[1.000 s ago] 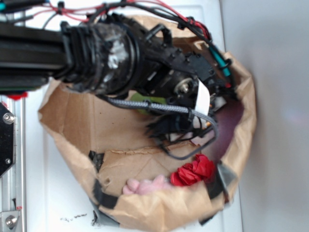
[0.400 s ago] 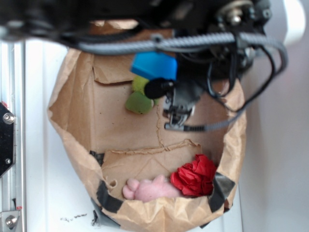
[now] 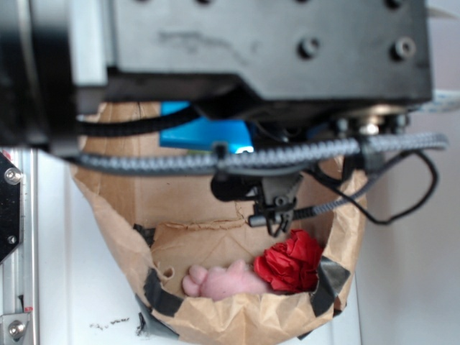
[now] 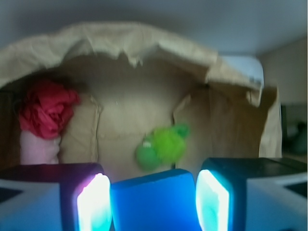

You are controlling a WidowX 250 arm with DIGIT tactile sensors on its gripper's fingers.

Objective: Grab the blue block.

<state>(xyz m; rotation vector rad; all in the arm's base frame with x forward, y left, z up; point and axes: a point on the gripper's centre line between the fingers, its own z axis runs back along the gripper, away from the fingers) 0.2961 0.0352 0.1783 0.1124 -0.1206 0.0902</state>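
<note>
- I've got the blue block (image 4: 156, 202) sitting bottom centre of the wrist view, square between my two pads (image 4: 94, 202), which glow cyan on either side of it.
- The fingers of the gripper (image 4: 153, 204) are closed in on the block's flanks; I see no gap on either side, so I read it as pinched, though the frame is soft.
- Big change from a second ago: the arm then lay across the upper left of the exterior frame with no blue showing at all. Now its black housing (image 3: 266, 50) fills the whole top of that view, with the block up against its underside.
- Less than half a second back the block showed in the upper middle beside the green plush toy; now it's blue (image 3: 205, 133) peeking out just under the housing, and the green toy is gone from that view.
- That tells me, as a judgement, the block is off the floor of the paper-lined bin (image 3: 108, 215) and riding with the arm: grab looks done.
- The wrist view gives me what the exterior can't: the green plush toy (image 4: 161, 147) lying on the brown paper mid-frame, well apart from the block.
- Both views show the red crumpled thing (image 3: 291, 260); only the exterior shows the pink toy (image 3: 219, 280) clearly, lower centre.
</note>
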